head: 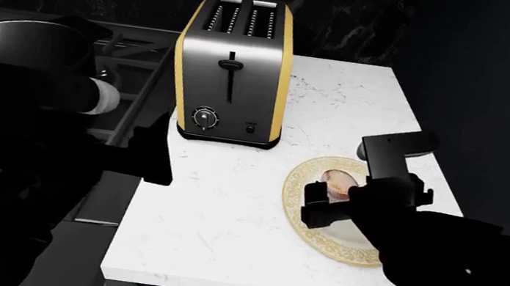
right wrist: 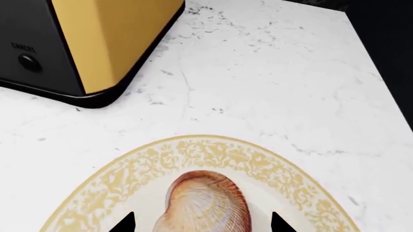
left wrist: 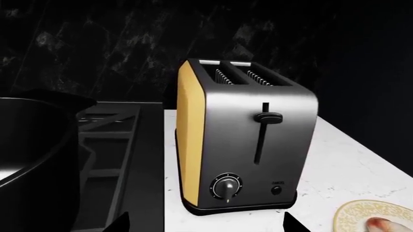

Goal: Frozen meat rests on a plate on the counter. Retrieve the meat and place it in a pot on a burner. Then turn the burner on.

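Partly hidden, the frozen meat lies on the plate toward its far side, with the right gripper overlapping its near edge in the head view; the right wrist view cuts off the lump's near end. The plate sits on the white tabletop, in front of and to the right of the toaster. Only the two dark tips of the right fingers show in the right wrist view, spread apart on either side of the meat, whether touching it cannot be told. The left gripper is a dark shape over the tabletop's left edge; its fingertips stand wide apart, holding nothing. Behind it, the black pot is cropped and dim on the stove.
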